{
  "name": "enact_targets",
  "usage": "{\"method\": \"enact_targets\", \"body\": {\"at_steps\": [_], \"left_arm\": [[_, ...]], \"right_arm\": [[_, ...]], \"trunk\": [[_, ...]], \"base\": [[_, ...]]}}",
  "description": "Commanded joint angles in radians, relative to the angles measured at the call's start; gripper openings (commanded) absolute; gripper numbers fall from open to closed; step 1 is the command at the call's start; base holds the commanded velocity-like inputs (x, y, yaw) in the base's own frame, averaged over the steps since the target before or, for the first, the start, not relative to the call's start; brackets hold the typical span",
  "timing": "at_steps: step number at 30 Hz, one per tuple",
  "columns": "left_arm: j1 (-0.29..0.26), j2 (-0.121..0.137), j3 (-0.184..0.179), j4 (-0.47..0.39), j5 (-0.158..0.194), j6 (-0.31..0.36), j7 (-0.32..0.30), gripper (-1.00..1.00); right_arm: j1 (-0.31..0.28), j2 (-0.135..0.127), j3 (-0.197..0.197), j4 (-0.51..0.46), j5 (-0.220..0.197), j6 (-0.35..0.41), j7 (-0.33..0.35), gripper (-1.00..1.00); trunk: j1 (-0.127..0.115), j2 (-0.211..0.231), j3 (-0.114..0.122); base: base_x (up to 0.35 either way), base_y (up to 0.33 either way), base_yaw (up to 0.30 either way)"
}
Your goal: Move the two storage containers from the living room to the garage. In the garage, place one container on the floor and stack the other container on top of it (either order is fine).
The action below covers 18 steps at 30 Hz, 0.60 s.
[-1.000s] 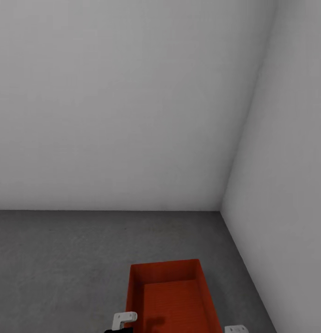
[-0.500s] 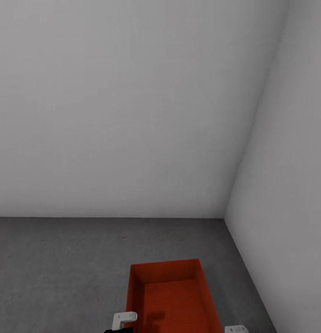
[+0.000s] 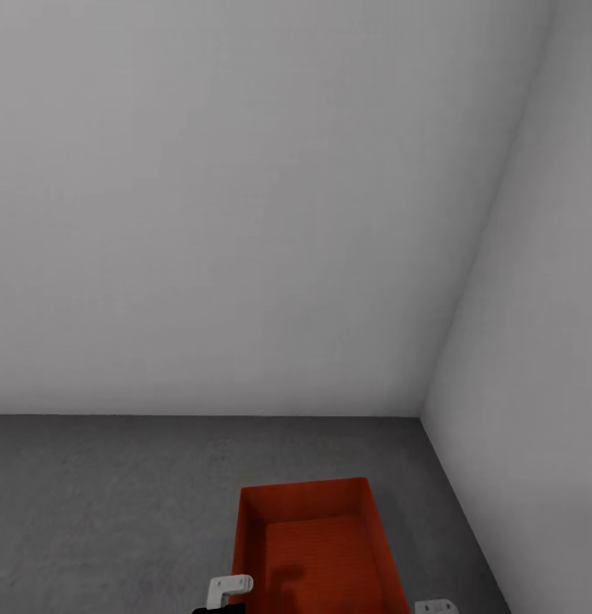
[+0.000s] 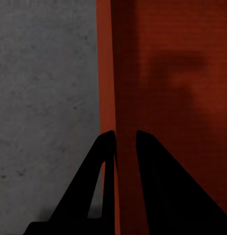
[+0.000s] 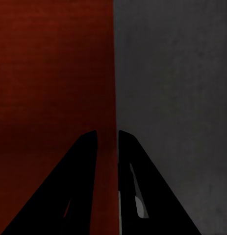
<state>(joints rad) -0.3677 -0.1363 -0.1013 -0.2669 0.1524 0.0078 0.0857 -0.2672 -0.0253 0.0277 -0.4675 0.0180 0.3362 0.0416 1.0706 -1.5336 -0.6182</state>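
An orange-red storage container [image 3: 317,546] is sitting low at the near edge of the head view, open top up and holding nothing, above the dark grey floor [image 3: 108,503] near the corner of two pale grey walls [image 3: 245,213]. The left gripper [image 4: 125,139] is pinching the container's left wall, one finger on each side. The right gripper [image 5: 107,137] is clamping the right wall likewise.
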Motion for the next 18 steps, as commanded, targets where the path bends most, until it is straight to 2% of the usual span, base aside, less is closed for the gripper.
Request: {"method": "enact_targets", "body": {"at_steps": [1,10,18], "left_arm": [[-0.001,0.067,-0.031,-0.005,0.01,-0.051,-0.037,-1.0],[-0.001,0.067,-0.031,-0.005,0.01,-0.051,-0.037,-1.0],[-0.001,0.067,-0.031,-0.005,0.01,-0.05,-0.037,-1.0]], "right_arm": [[0.0,-0.002,0.009,0.001,-0.021,0.006,0.049,-1.0],[0.0,-0.002,0.009,0.001,-0.021,0.006,0.049,-1.0],[0.0,-0.002,0.009,0.001,-0.021,0.006,0.049,-1.0]], "trunk": [[0.0,0.0,-0.001],[0.0,0.0,-0.001],[0.0,0.0,-0.001]], "base": [[0.287,0.0,0.0],[0.216,-0.061,0.0],[0.077,-0.09,0.0]]}}
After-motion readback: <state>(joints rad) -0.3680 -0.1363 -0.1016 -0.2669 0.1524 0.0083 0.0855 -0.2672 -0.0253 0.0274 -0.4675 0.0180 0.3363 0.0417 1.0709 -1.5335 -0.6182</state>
